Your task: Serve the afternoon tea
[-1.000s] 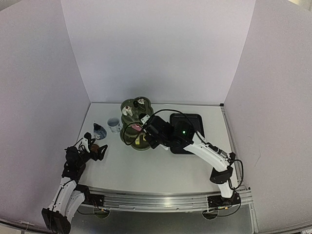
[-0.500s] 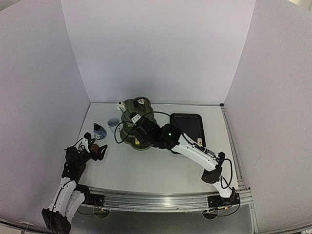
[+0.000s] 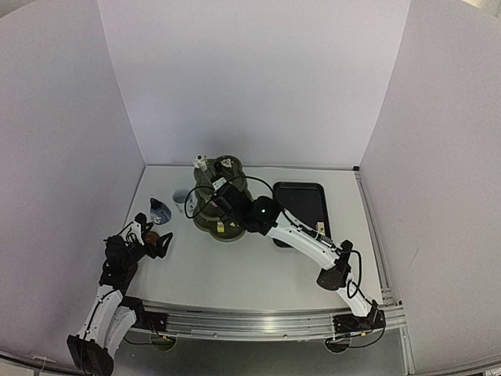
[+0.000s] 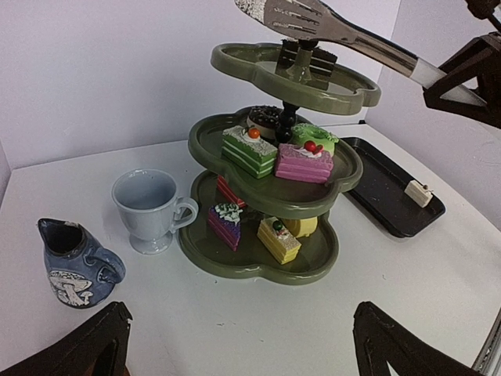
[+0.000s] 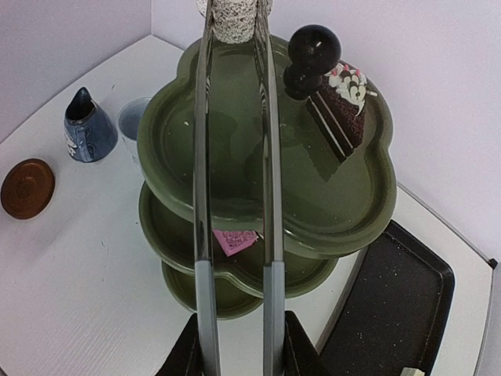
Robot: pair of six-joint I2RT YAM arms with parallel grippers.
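The dark green three-tier stand (image 3: 221, 205) carries several small cakes (image 4: 249, 150). A chocolate slice (image 5: 338, 111) lies on its top tier (image 5: 235, 149). My right gripper (image 5: 239, 348) is shut on metal tongs (image 5: 268, 196) that reach over the top tier. The tongs pinch a pale speckled cake (image 5: 232, 19) at their tip (image 3: 201, 162). My left gripper (image 4: 243, 348) is open and low on the table at the far left (image 3: 149, 243), beside a brown coaster (image 5: 27, 188). The white cup (image 4: 149, 207) and small blue cup (image 4: 74, 262) stand left of the stand. The second coaster is hidden.
The black tray (image 4: 387, 200) lies right of the stand with one small white cake (image 4: 419, 193) on it. White walls close in the table on three sides. The right arm (image 3: 301, 235) stretches across the middle of the table.
The right arm has shifted slightly left, keeping the tongs and the cake above the stand's top tier. The left arm has not moved.
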